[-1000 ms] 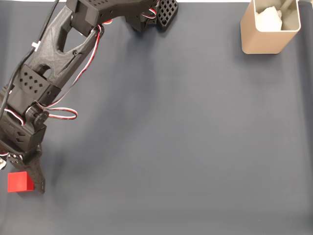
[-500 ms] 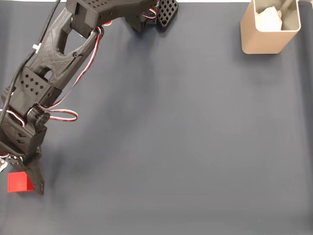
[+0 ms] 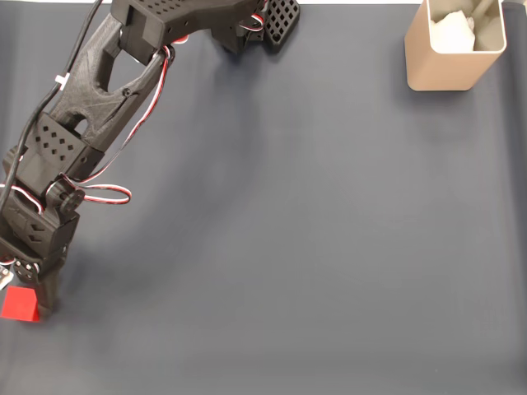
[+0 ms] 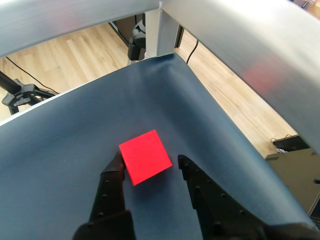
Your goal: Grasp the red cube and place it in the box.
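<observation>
Gripper point(image 4: 150, 162) jaws apart around red cube point(image 4: 145, 156) at 8 o'clock of fixed view; box point(image 3: 445, 67) at 1 o'clock.

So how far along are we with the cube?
Early. The approach looks done: the gripper straddles the small red cube on the dark mat, jaws open, not yet closed. Grasping, lifting and carrying to the tall tan box at the opposite corner remain.

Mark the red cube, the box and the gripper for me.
red cube point(image 4: 145, 156), wrist view, centre of its top face.
box point(image 3: 436, 70), fixed view, its tan front wall.
gripper point(image 4: 150, 162), wrist view, midway between the fingertips.
</observation>
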Robot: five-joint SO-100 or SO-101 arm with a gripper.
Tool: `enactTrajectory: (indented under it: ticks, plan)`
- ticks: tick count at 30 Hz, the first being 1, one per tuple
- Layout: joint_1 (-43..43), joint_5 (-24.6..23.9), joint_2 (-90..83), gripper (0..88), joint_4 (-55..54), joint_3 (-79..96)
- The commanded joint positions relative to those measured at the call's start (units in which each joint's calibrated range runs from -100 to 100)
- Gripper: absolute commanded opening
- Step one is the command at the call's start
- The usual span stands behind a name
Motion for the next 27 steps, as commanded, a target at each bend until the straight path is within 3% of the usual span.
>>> enactTrajectory:
  ticks: [1,7,24,27]
  plan:
    - [0.1,0.0,-1.5,20.8,-0.6,-3.3]
    - [0.1,-0.2,-1.7,20.4,-0.6,-3.3]
    - [-0.1,-0.4,-2.3,9.1,-0.8,-3.3]
    - [-0.2,-1.0,-2.7,12.8,-0.9,-2.9]
